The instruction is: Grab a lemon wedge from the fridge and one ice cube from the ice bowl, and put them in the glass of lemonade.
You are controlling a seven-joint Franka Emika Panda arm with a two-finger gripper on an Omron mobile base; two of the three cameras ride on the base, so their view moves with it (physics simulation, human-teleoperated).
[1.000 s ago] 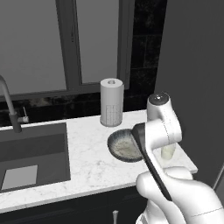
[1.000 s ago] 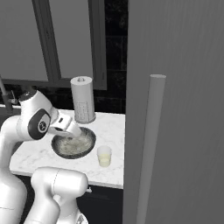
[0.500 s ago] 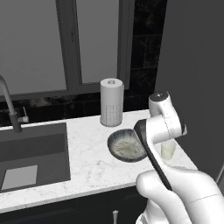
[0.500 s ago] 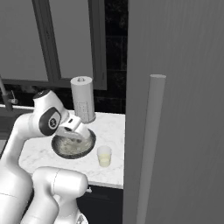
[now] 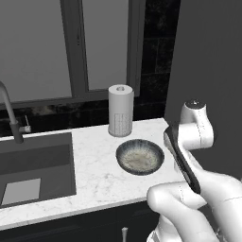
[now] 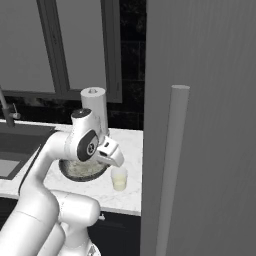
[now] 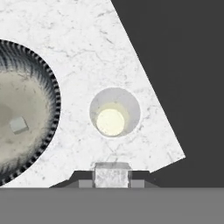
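Note:
In the hand view my gripper (image 7: 112, 181) is shut on a pale ice cube (image 7: 112, 174) held between its tips. The glass of lemonade (image 7: 114, 112) stands on the white counter just ahead of the tips, seen from above. The ice bowl (image 7: 51, 94) with its dark rim lies to the left, and another ice cube (image 7: 18, 124) rests inside it. From the right base view, my gripper (image 6: 118, 161) hangs just above the glass of lemonade (image 6: 119, 178), right of the ice bowl (image 6: 80, 171). The fridge (image 6: 210, 125) is shut. The lemon wedge is out of view.
A tall white dotted cylinder (image 5: 120, 110) stands behind the ice bowl (image 5: 140, 156). A sink (image 5: 33, 165) with a tap (image 5: 10, 113) lies to the left. The fridge's long bar handle (image 6: 170, 165) rises close on the right, where the counter (image 7: 162, 127) ends.
My arm has swung right from above the ice bowl to above the glass, carrying the ice cube. The bowl now lies uncovered in the left base view.

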